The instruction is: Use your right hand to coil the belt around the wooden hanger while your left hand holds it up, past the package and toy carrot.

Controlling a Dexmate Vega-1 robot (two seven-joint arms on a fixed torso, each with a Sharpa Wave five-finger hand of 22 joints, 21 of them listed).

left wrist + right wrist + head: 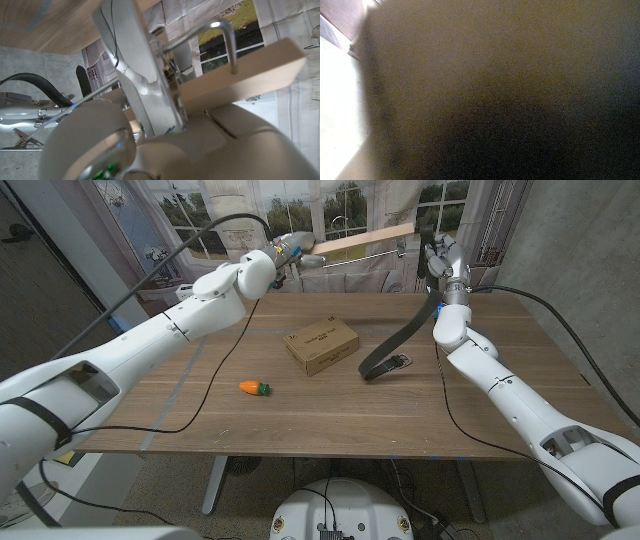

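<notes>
The left hand (283,252) grips one end of the wooden hanger (360,240) and holds it raised above the tabletop's (200,425) far edge, leaving room beneath for wrapping. The right hand (440,258) grips the belt (400,340) up by the hanger's other end, so the black strap hangs slantwise, its buckle end resting on the tabletop. The cardboard package (321,345) and toy carrot (255,388) lie nearer, apart from the belt.

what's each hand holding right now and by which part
The left hand holds the wooden hanger up by its left end. The right hand grips the belt near its upper end; the buckle end rests on the table.
</notes>
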